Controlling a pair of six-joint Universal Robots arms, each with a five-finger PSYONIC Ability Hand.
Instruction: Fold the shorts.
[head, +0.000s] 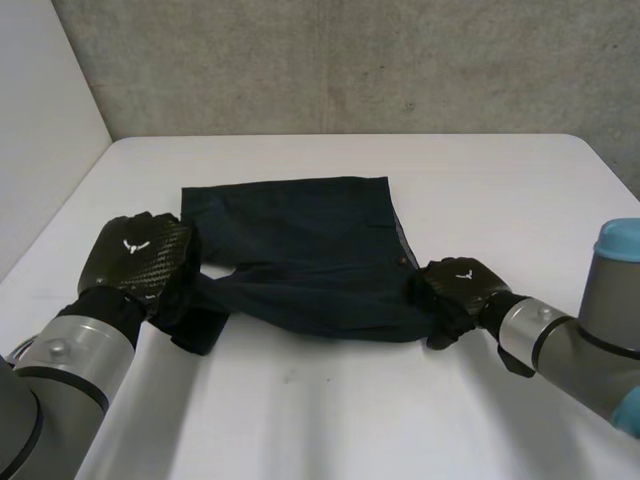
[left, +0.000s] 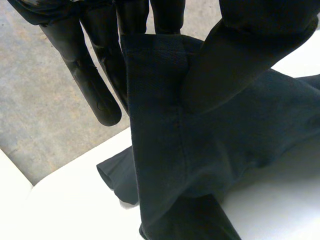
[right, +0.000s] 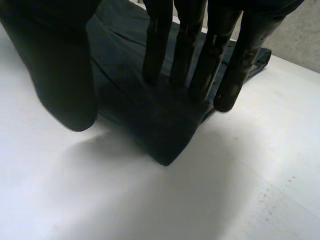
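**Fig. Near-edge fold, grasp stage.** Dark navy shorts (head: 300, 240) lay mid-tabletop (head: 350, 410), far part flat, near edge bunched between both hands.

- Left hand (head: 135, 255) was at near left corner. Cloth was pinched between thumb (left: 240, 55) and fingers (left: 95, 85), with corner raised off tabletop.
- Right hand (head: 462, 283) was at near right corner. Fingers (right: 200, 65) were straight with tips on cloth, thumb (right: 60, 75) stood apart — no pinch seen.

Judged step: carrying near edge over to far edge. To do it well, right hand needed firm pinch first — then both corners raised level, cloth taut, laid edge on edge.
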